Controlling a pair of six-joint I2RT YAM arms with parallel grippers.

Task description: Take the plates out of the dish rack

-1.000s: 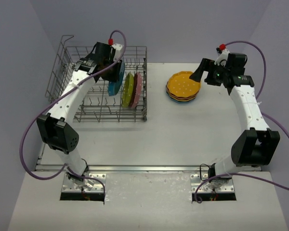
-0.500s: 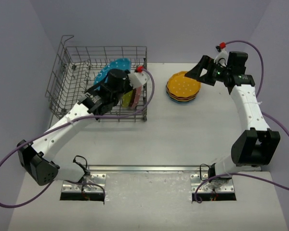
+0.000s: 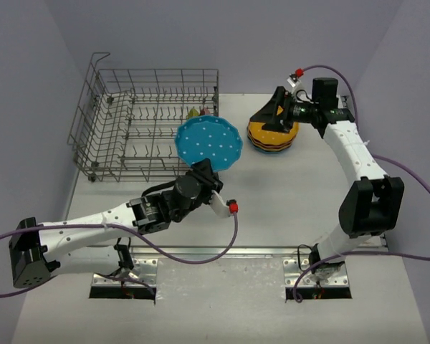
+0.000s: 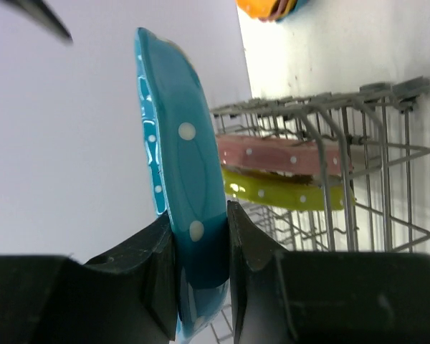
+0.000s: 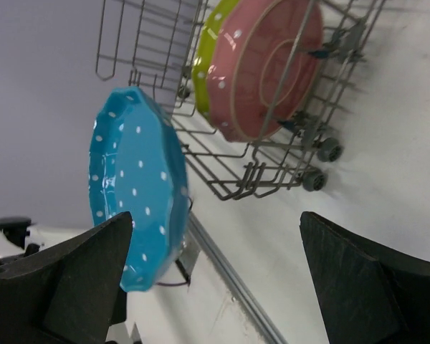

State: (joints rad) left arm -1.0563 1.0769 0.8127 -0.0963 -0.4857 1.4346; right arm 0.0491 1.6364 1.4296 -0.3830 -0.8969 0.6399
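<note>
My left gripper is shut on the lower rim of a blue polka-dot plate, which it holds tilted above the table just right of the dish rack. In the left wrist view the blue plate stands edge-on between the pads. A pink plate and a green plate still stand in the rack. My right gripper hangs open and holds nothing over a stack of plates with an orange one on top.
The rack's raised wire handle is at its far left corner. The stack sits at the table's back right. A metal rail runs along the table's near edge. Purple cables trail from both arms.
My left arm has lifted the blue plate out of the rack and swung it right and toward the near side. My right gripper has moved left, over the stack, still open.
</note>
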